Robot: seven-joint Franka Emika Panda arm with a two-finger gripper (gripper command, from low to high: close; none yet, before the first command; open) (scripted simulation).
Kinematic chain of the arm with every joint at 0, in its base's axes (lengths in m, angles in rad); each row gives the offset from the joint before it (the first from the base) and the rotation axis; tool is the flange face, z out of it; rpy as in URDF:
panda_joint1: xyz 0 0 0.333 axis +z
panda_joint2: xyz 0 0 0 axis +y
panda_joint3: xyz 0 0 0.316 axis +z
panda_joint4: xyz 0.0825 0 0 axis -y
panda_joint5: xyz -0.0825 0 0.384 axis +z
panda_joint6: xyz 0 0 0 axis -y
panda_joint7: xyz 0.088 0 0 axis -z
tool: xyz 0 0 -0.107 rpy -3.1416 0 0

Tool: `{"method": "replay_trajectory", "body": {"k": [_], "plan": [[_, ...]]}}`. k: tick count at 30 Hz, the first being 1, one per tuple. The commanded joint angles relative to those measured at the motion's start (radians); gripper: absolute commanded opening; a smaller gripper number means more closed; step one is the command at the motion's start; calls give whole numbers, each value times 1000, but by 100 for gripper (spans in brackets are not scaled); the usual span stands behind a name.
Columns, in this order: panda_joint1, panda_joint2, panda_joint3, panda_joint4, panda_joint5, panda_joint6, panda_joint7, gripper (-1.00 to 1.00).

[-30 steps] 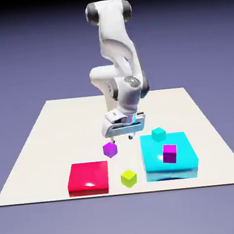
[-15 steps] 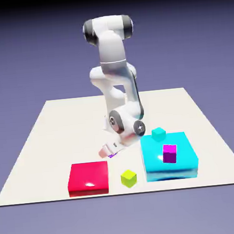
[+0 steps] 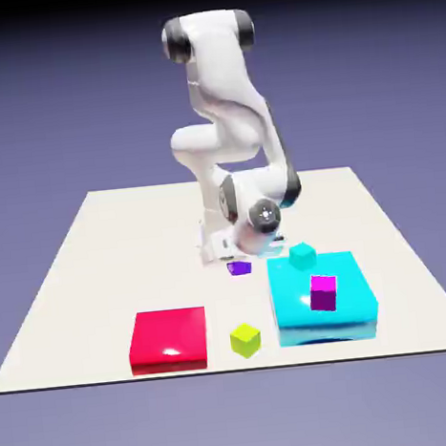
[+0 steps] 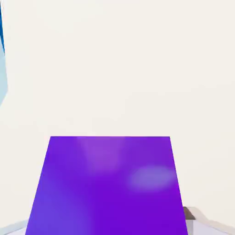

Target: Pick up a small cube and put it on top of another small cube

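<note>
In the exterior view, the violet cube (image 3: 239, 267) sits gripped in the gripper (image 3: 240, 256), left of the small teal cube (image 3: 303, 255). It looks light, stiff and perhaps slick; a centred hold on two opposite flat sides should suit it.

Pale worktop, blue-violet surroundings

You see a cream worktop (image 3: 124, 246), its far edge shorter than its near one, its near corners reaching the exterior view's sides. Behind it, your plain blue-violet backdrop (image 3: 366, 79) darkens to black at the top. Bright light washes the worktop nearly white in your hand view.
</note>
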Motion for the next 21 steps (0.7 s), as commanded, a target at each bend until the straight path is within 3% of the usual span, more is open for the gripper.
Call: {"method": "replay_trajectory", "body": {"k": [1, 16, 20, 21], "plan": [[-9, -9, 10, 9, 41, -12, 29, -100], [-128, -127, 137, 124, 620, -172, 401, -100], [-84, -66, 178, 21, 677, -1, 367, -100], [-84, -66, 178, 21, 677, -1, 367, 100]]}}
